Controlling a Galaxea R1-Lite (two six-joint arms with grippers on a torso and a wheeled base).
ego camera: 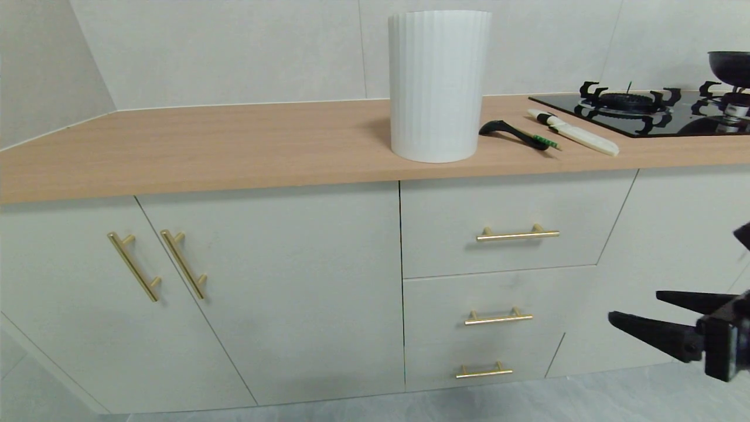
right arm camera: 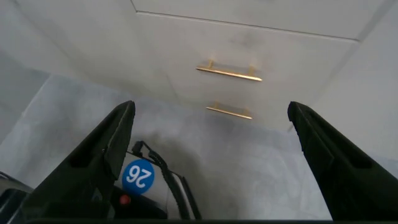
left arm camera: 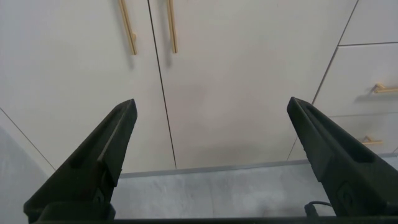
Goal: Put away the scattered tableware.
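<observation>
On the wooden countertop [ego camera: 234, 146] a tall white ribbed holder [ego camera: 439, 88] stands upright. Just right of it lie a black utensil with a green-striped handle end [ego camera: 515, 134] and a white knife [ego camera: 573, 132], both flat on the wood. My right gripper [ego camera: 636, 306] hangs low at the right, in front of the drawers and well below the counter, open and holding nothing. In its own wrist view the right gripper [right arm camera: 211, 107] faces the lower drawer handles [right arm camera: 229, 73]. My left gripper [left arm camera: 211, 102] is open and faces the cabinet doors [left arm camera: 236, 81] near the floor.
A black gas hob [ego camera: 644, 111] sits at the counter's right end, with a dark pan [ego camera: 729, 65] on its far burner. Below are two cabinet doors with gold handles [ego camera: 157, 265] and three drawers [ego camera: 515, 234]. The counter's left part is bare wood.
</observation>
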